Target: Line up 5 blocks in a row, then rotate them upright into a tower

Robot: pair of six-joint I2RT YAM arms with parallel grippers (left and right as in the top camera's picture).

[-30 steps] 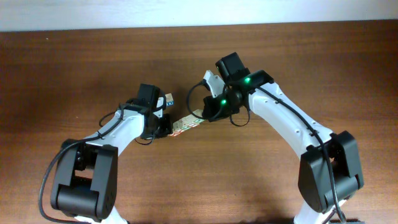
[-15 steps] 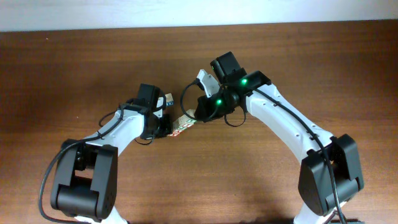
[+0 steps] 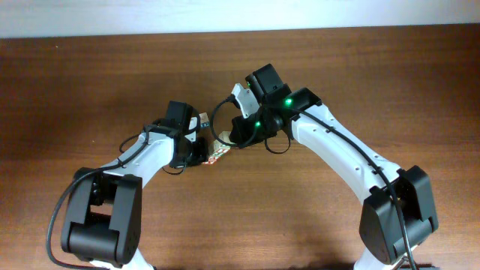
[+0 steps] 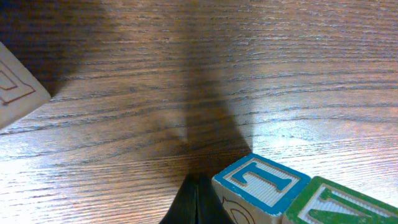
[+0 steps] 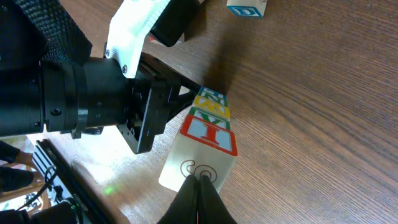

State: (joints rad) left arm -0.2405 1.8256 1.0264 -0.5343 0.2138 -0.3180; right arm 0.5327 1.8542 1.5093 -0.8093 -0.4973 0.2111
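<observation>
My right gripper (image 5: 199, 186) is closed, tips touching the near end of the row of blocks (image 5: 208, 127) mid-table. At the row's far end, my left gripper (image 4: 196, 199) is closed too. Beyond, a blue cube (image 5: 245, 7) sits apart.

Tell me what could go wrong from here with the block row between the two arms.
1. The shut right claw sits at one end of the block row; pushing there could buckle it or skid blocks sideways.
2. The left claw is close at the other end, so the arms might collide.
</observation>
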